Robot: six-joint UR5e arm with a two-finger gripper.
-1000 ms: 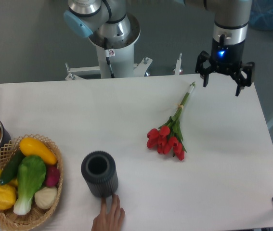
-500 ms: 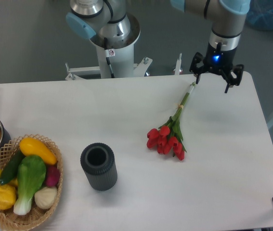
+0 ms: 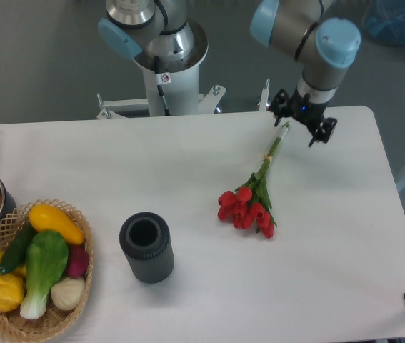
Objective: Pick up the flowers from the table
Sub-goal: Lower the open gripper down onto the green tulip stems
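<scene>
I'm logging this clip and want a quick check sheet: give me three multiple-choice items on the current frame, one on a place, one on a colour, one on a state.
1. Where does the hand hover?
A. over the wicker basket
B. over the stem end of the flowers
C. over the dark cylinder

2. What colour are the blooms of the flowers?
A. red
B. yellow
C. white

3. What state are the flowers in?
A. lifted in the hand
B. standing in the dark cylinder
C. lying flat on the table

Key: 1 B, the hand's open fingers sit at the far tip of the stems, near the back edge of the table. 2 A, the tulip heads are red. 3 C, the bunch lies on the tabletop; the dark cylinder and wicker basket stand apart from it.
</scene>
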